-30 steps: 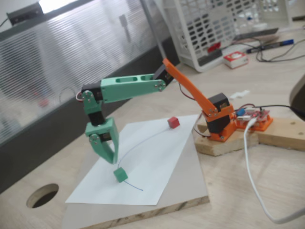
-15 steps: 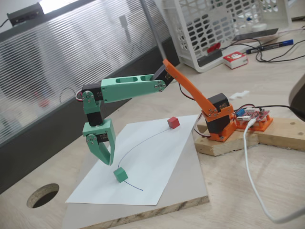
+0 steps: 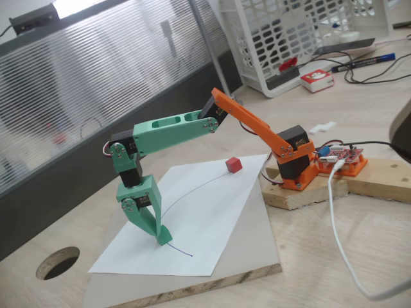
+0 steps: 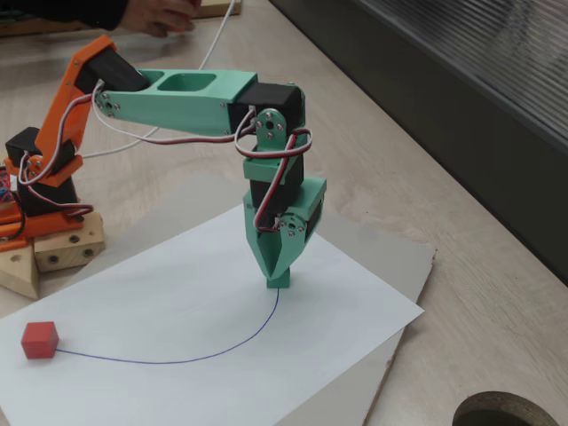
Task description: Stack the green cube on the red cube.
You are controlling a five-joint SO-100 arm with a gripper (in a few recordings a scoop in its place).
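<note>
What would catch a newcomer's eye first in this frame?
The green gripper over the white paper, its closed tips on top of the green cube at the near end of a drawn arc. Next, the red cube alone at the arc's far end, then the orange arm base on its wooden block.

Light wooden table (image 3: 359, 256) with round hole (image 3: 56, 262); ribbed translucent panel (image 3: 96, 83) behind; white basket (image 3: 295, 38) at back.
</note>
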